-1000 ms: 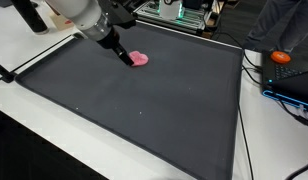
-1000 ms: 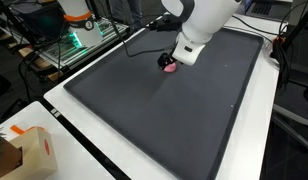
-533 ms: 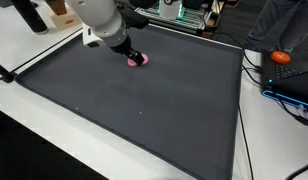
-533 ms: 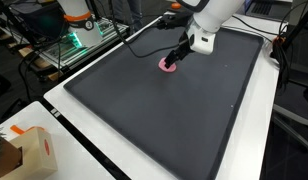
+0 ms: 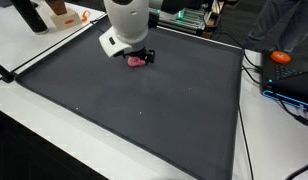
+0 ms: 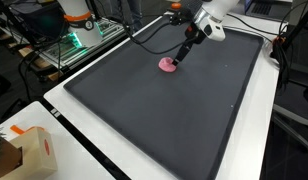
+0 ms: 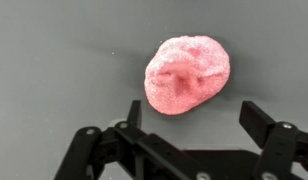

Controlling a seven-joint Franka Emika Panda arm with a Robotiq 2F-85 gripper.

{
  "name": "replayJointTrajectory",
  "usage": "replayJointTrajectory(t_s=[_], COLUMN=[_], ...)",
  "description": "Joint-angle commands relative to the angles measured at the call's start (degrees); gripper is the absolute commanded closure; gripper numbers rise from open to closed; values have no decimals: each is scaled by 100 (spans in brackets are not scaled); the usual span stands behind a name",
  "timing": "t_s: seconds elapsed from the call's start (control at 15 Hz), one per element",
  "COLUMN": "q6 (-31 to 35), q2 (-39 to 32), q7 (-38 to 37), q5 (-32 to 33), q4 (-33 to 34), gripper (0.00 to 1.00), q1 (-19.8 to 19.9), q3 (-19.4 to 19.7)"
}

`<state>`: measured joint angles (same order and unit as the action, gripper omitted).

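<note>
A small pink lumpy object (image 5: 137,61) (image 6: 168,66) lies on the black mat (image 5: 144,115) near its far edge. In the wrist view the pink object (image 7: 187,73) fills the upper middle, just beyond the tips of my gripper (image 7: 194,112). Both black fingers (image 7: 256,116) stand wide apart with only mat between them, so the gripper is open and holds nothing. In both exterior views the gripper (image 5: 145,55) (image 6: 184,53) hangs slanted right beside the pink object, a little above the mat. I cannot tell whether a fingertip touches it.
The mat (image 6: 144,110) covers most of a white table. An orange object (image 5: 282,57) and cables lie off the mat's side. A cardboard box (image 6: 24,150) stands at a table corner. Electronics with green lights (image 6: 79,38) sit behind the mat.
The arm has shifted a little sideways at the same height and is still beside the pink object. The jaws stayed open. The pink object has not moved.
</note>
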<state>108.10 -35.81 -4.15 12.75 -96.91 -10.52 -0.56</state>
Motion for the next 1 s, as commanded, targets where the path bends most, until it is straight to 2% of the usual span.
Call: replayJointTrajectory(t_s=[0.0, 0.27, 0.53, 0.93], q6=[-49, -49, -230, -424], q2=[22, 44, 48, 147], q7=[552, 1218, 1677, 1925], q5=[607, 1160, 1201, 1147], q4=[-120, -255, -295, -408], gripper=[0, 0, 0, 0], q1=[-116, -189, -152, -134], q3=[-94, -214, -348, -452])
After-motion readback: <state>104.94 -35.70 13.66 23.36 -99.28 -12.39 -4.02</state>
